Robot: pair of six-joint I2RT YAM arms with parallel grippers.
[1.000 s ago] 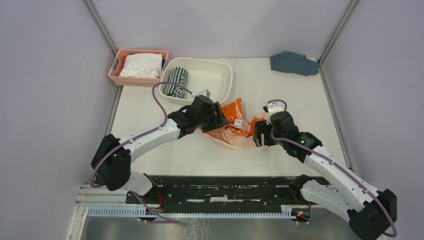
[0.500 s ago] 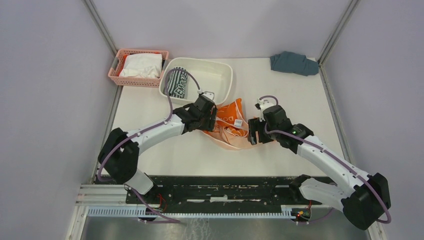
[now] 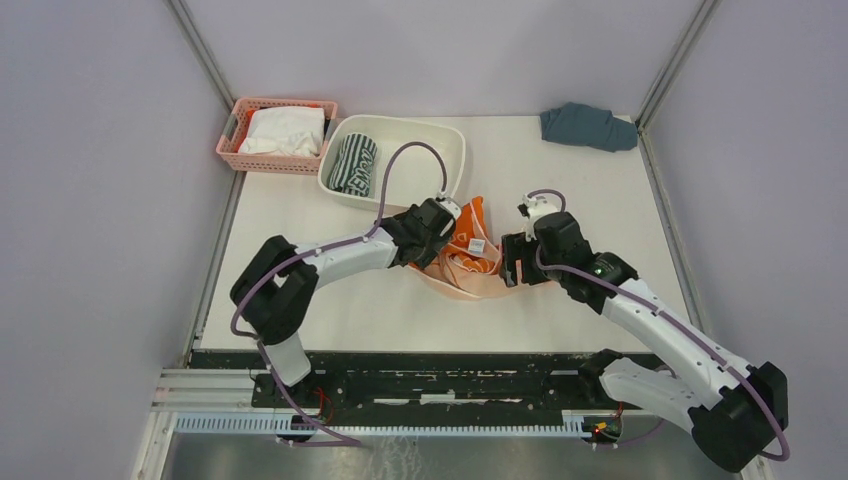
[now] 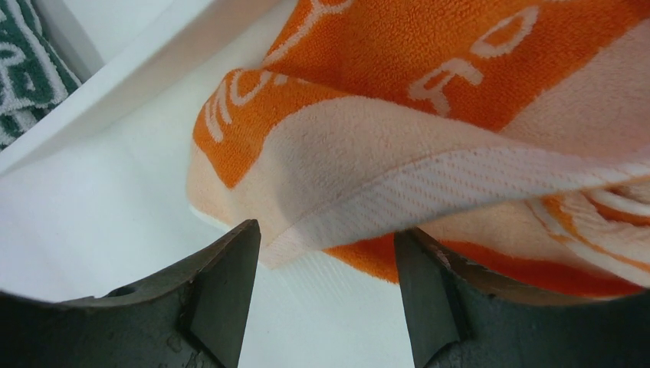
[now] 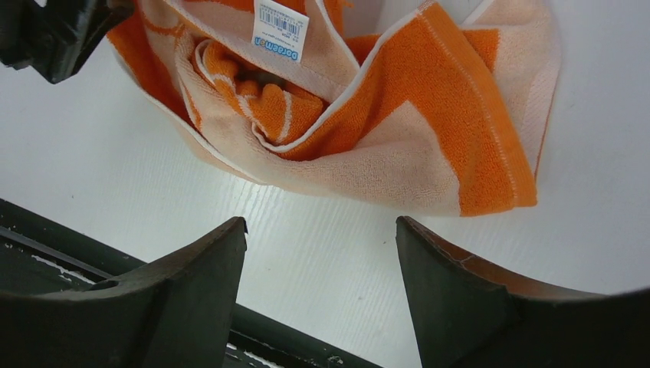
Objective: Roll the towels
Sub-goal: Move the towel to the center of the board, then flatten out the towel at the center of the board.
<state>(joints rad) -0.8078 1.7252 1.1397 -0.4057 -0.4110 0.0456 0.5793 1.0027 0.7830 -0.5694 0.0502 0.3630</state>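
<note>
Jaws, both arms: parted wide, nothing clamped.

1. left gripper (image 4: 326,249): low at the left edge of the orange towel (image 4: 429,146). A white-hemmed peach fold lies between its fingertips, not yet pinched.
2. right gripper (image 5: 320,230): hovers over bare table (image 5: 306,268) on the near side of the towel's right corner. No contact seen.
3. orange towel: crumpled heap at mid-table, folded on itself, label (image 5: 280,31) uppermost, far edge close to the white tub (image 3: 445,135). Unrolled.
4. striped towel (image 3: 353,164): rolled, lying in the tub's left end. Judged done.
5. Other stock: pink basket (image 3: 232,135) with white cloth (image 3: 283,130), far left; blue-grey cloth (image 3: 588,126), far right. Not part of the job.

Step in hand, as judged: open out the heap before any rolling.

Handling notes:
- Close on a single hem layer at each side, not a bunch.
- Lift little.
- Draw the two corners apart, left and right, until the cloth lies flat.
- Keep clear of the tub wall.
- Terry is limp and clings to itself, so a thick pinch would likely drag the tangle along whole.
</note>
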